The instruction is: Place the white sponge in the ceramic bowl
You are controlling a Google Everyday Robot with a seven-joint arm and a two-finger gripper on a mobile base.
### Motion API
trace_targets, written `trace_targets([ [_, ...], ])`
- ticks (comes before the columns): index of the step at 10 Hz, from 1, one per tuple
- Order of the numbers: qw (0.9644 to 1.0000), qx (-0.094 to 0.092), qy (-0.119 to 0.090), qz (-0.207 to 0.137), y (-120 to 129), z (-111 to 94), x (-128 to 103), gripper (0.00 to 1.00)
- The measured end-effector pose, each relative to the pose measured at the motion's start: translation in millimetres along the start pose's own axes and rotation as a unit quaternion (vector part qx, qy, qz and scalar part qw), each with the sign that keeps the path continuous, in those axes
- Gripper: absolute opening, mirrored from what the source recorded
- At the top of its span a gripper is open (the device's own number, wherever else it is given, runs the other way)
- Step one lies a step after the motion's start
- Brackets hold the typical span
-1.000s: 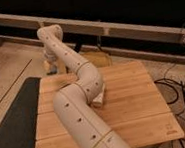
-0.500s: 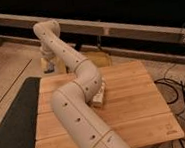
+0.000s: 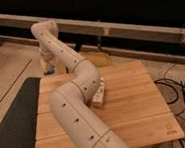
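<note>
The gripper hangs past the table's far corner (grip cannot be told), well apart from the sponge, so no pickup yet.

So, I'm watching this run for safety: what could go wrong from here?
The white sponge lies on the wooden table right beside the arm; a swing could knock it away. The gripper sits past the table's far left corner, so reaching the sponge needs such a swing. No ceramic bowl is visible; the arm may hide it.
</note>
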Motion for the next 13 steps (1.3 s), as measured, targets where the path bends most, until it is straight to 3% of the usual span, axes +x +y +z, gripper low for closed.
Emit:
trace_targets([
  [3, 0.9996, 0.001, 0.027, -0.012, 17.4, -3.2, 2.2, 0.00],
  [11, 0.9997, 0.001, 0.023, -0.004, 16.5, -2.4, 0.9, 0.00],
  [13, 0.9997, 0.018, 0.015, -0.006, 4.9, 3.4, -2.6, 0.00],
])
